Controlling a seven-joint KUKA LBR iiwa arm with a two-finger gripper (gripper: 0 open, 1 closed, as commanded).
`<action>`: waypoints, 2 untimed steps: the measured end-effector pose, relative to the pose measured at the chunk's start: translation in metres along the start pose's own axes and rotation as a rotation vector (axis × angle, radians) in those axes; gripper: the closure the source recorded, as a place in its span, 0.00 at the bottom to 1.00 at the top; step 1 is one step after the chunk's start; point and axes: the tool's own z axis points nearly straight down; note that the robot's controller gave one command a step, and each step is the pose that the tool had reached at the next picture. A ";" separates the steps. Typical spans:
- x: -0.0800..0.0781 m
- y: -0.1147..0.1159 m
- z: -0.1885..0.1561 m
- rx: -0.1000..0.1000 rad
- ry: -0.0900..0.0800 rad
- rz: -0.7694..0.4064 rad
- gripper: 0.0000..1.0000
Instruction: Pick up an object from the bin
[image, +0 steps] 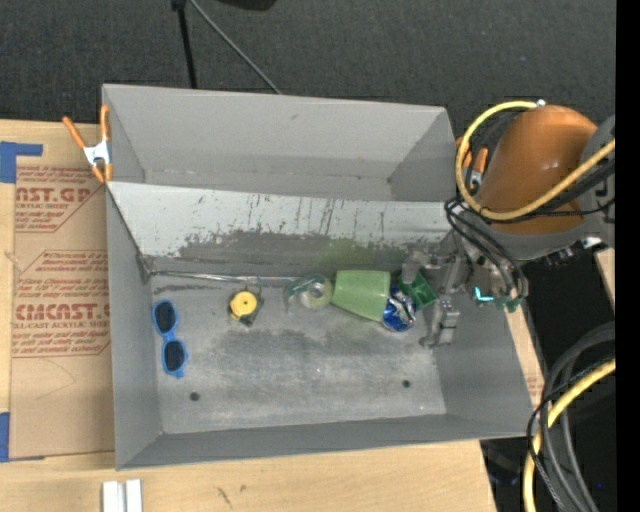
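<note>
The gripper (436, 303) is set at three o'clock in the bin (300, 395); whether it is open cannot be told. A green cup (362, 293) is found just at its nine, laid nine-to-three, with a blue scrap (398, 316) between.

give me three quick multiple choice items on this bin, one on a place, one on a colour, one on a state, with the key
1. Where in the bin do the blue sunglasses lie?
A) by the view's left wall
B) in the middle
C) by the view's right wall

2. What colour is the small round thing between the sunglasses and the cup?
A) red
B) yellow
C) black

3. How does the green cup stand?
A) upright
B) upside down
C) on its side

Key:
1 A: they lie along the left wall, far from the pincer at the right.
2 B: it is plainly yellow against the grey floor.
3 C: its long side rests on the floor.
</note>
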 end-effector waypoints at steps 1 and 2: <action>-0.042 -0.033 0.135 0.000 -0.002 0.018 0.00; -0.044 -0.032 0.130 0.001 -0.007 0.016 1.00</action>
